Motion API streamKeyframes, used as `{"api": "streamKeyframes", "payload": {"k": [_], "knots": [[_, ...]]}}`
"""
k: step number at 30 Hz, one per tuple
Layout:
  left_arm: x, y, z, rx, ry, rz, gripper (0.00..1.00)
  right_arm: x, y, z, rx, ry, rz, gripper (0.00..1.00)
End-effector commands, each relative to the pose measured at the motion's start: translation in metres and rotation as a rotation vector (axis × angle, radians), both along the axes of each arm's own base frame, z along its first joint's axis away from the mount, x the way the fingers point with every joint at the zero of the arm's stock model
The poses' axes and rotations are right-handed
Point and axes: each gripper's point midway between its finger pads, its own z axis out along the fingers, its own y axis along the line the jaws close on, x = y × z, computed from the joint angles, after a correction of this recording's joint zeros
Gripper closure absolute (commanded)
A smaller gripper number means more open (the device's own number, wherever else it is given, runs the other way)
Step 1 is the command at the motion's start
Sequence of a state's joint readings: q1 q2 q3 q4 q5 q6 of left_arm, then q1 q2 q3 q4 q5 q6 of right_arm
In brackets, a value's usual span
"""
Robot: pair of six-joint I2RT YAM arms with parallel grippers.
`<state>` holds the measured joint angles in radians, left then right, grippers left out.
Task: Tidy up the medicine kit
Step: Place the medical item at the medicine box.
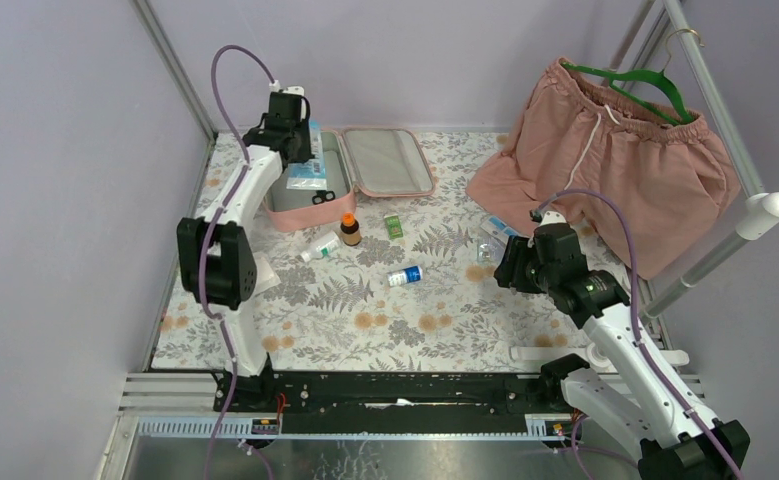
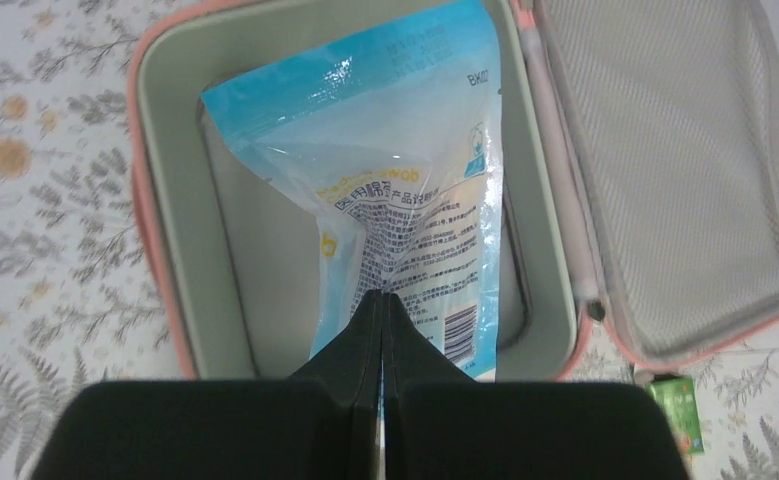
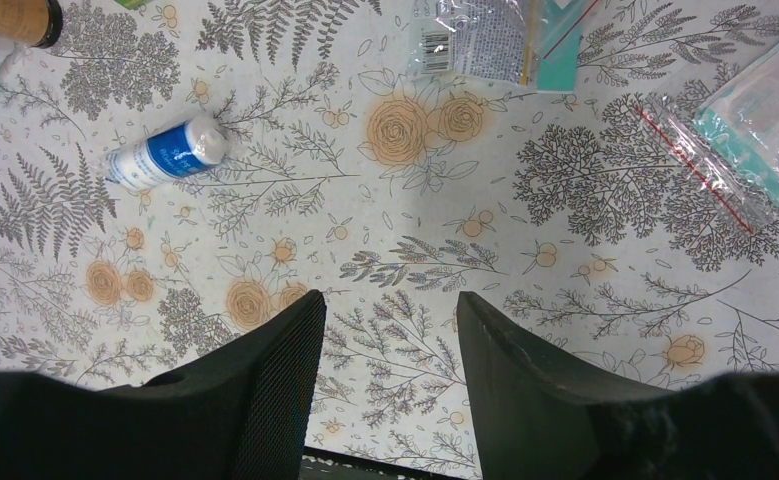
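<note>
1. Packing is only just getting under way: the medicine kit (image 1: 390, 160) is lying open at the far left of the table (image 1: 365, 330), with its lid folded out flat to the right.
2. Left gripper (image 2: 382, 297) is pinching the middle of a blue packet (image 2: 395, 170) with its jaws closed on it. The packet is reaching down into the kit's deep half and, by my judgement, is not yet lying flat.
3. Black-handled scissors are also showing inside the kit, and the mesh-faced lid is looking bare.
4. Right gripper (image 3: 390, 300) is hovering spread and empty over the table, near the clear bags (image 3: 490, 40).
5. Waiting loose on the table, just in front of the kit: brown bottle (image 1: 349, 230), white bottle (image 1: 321, 246), blue-labelled bottle (image 1: 404, 276) and green box (image 1: 393, 227). The bags are lying further right, so most of the job is remaining.
6. Kit is presenting as a pink soft case with rounded corners, grey lining and a zip running round the rim.
7. Pink shorts (image 1: 605, 150) are hanging at the far right, taking no part.
</note>
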<state>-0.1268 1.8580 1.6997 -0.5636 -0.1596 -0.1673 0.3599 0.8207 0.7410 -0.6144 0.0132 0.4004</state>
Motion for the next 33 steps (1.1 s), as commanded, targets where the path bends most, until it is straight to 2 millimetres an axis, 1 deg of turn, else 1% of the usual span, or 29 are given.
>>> {"api": "streamKeyframes", "payload": {"k": [1,4,5,8,9,10,11,12,13,14,15,19,22,26,30,33], "knots": [[0.041,-0.002,-0.007,-0.036,-0.042,-0.036,1.0,0.005,0.004,0.004,0.006,-0.025,0.015,0.41],[0.057,-0.009,-0.032,-0.081,0.013,-0.058,1.0,0.006,0.002,0.003,-0.004,-0.022,0.006,0.41],[0.06,-0.011,-0.041,-0.093,0.037,-0.06,1.0,0.007,0.001,0.002,-0.006,-0.02,0.006,0.41],[0.064,-0.015,-0.059,-0.125,0.071,-0.043,1.0,0.007,0.001,0.003,-0.009,-0.019,0.003,0.4],[0.064,-0.012,-0.064,-0.128,0.08,-0.022,0.93,0.007,0.0,0.003,-0.012,-0.021,0.002,0.4],[0.063,-0.01,-0.068,-0.132,0.087,-0.005,0.83,0.007,0.0,0.003,-0.013,-0.023,-0.002,0.41],[0.061,-0.008,-0.07,-0.142,0.094,0.015,0.63,0.007,-0.001,0.004,-0.015,-0.024,-0.005,0.4],[0.059,-0.005,-0.07,-0.16,0.094,0.034,0.52,0.007,-0.002,0.004,-0.017,-0.026,-0.008,0.4],[0.057,-0.003,-0.067,-0.19,0.09,0.045,0.5,0.008,-0.002,0.004,-0.017,-0.028,-0.01,0.4],[0.054,-0.008,-0.063,-0.24,0.088,0.026,0.49,0.007,-0.002,0.004,-0.017,-0.027,-0.011,0.4],[0.051,-0.009,-0.051,-0.278,0.066,0.021,0.49,0.008,-0.002,0.004,-0.02,-0.028,-0.01,0.4],[0.035,0.007,-0.016,-0.314,0.001,0.08,0.48,0.008,-0.002,0.005,-0.016,-0.028,-0.007,0.4],[0.009,0.023,0.007,-0.313,-0.014,0.174,0.49,0.007,-0.001,0.007,-0.01,-0.037,-0.006,0.4],[-0.052,0.054,0.004,-0.293,-0.006,0.366,0.47,0.006,-0.001,0.008,-0.006,-0.038,-0.005,0.4],[-0.114,0.074,-0.016,-0.235,0.069,0.474,0.44,0.006,0.001,0.01,0.007,-0.053,0.003,0.4],[-0.151,0.081,-0.028,-0.207,0.12,0.494,0.43,0.006,0.003,0.011,0.01,-0.051,0.015,0.4]]}}
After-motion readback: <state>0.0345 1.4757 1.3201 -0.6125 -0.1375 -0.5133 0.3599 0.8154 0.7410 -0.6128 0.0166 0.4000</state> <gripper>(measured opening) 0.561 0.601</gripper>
